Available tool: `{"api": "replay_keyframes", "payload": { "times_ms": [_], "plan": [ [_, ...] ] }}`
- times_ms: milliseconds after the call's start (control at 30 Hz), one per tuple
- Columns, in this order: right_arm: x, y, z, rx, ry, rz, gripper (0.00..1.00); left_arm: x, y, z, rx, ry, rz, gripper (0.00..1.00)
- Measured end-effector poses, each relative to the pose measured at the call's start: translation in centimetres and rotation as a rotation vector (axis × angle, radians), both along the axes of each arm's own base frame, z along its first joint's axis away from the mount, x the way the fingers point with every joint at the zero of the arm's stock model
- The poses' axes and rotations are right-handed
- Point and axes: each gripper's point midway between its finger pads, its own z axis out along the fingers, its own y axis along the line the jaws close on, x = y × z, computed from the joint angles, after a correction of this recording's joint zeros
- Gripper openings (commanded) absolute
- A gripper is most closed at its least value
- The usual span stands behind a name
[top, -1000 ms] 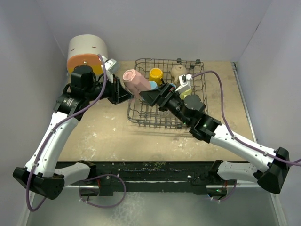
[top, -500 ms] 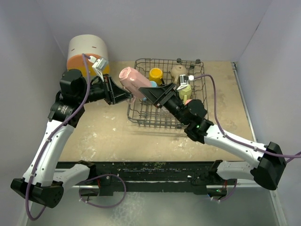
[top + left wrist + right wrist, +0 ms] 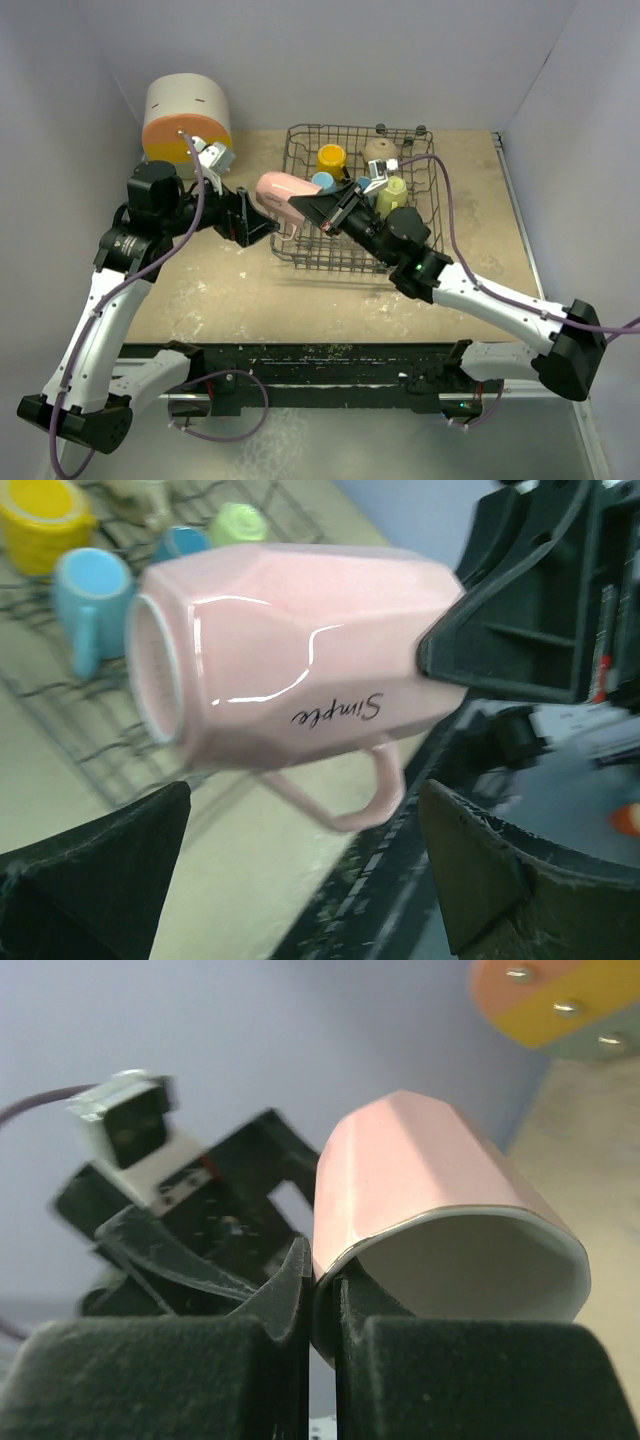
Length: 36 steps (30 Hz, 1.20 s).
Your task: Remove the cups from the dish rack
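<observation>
One pink mug [image 3: 284, 188] hangs on its side over the rack's [image 3: 400, 262] left edge, handle downward. The right jaws are clamped on its rim, one finger inside the mouth and one outside. The left jaws stand wide apart, flanking the mug's base end from below, clear of it. Other cups [image 3: 331, 158] sit in the rack.

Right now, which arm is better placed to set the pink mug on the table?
Right. The right hand grips the pink mug by its rim; the left hand stands open, off it.
</observation>
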Motion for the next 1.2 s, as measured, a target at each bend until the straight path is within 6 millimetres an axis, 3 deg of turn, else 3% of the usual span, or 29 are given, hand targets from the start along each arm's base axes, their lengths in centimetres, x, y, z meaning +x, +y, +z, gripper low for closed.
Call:
{"api": "replay_keyframes", "payload": {
  "times_ms": [100, 333, 400, 500, 600, 700, 767, 867, 967, 1167, 1200],
  "plan": [
    [0.8, -0.8, -1.0, -0.179, 0.046, -0.068, 0.00, 0.7, 2.2, -0.9, 0.154, -0.102, 0.065, 0.99],
    [2.0, -3.6, 2.0, -0.491, 0.015, -0.186, 0.00, -0.3, 6.8, -2.1, 0.412, -0.277, 0.145, 0.99],
    [2.3, -4.4, 1.4, -0.600, 0.033, -0.213, 0.00, -0.6, 7.3, -2.3, 0.446, -0.287, 0.151, 0.99],
    [3.1, -6.9, -1.8, -0.811, 0.098, -0.255, 0.00, -0.3, 7.6, -3.5, 0.489, -0.252, 0.140, 0.99],
    [5.7, -12.1, -5.3, -0.994, 0.220, -0.326, 0.00, 0.7, 7.6, -5.6, 0.531, -0.174, 0.120, 0.99],
    [9.9, -20.8, -8.4, -1.109, 0.395, -0.490, 0.00, 1.7, 7.3, -7.7, 0.562, -0.091, 0.097, 0.99],
    [11.9, -26.7, -10.0, -1.164, 0.508, -0.601, 0.00, 1.9, 7.3, -8.1, 0.566, -0.077, 0.092, 0.99],
    [13.4, -33.0, -12.1, -1.226, 0.644, -0.691, 0.00, 1.7, 7.1, -7.9, 0.557, -0.086, 0.086, 0.99],
    [14.7, -36.3, -14.0, -1.253, 0.736, -0.705, 0.00, 1.6, 6.9, -7.9, 0.550, -0.095, 0.072, 0.99],
    [17.5, -39.3, -17.9, -1.252, 0.845, -0.681, 0.00, 1.7, 6.5, -9.3, 0.554, -0.078, 0.034, 0.99],
    [18.4, -39.7, -19.4, -1.260, 0.871, -0.665, 0.00, 1.7, 6.4, -9.6, 0.553, -0.071, 0.026, 0.99]
  ]
}}
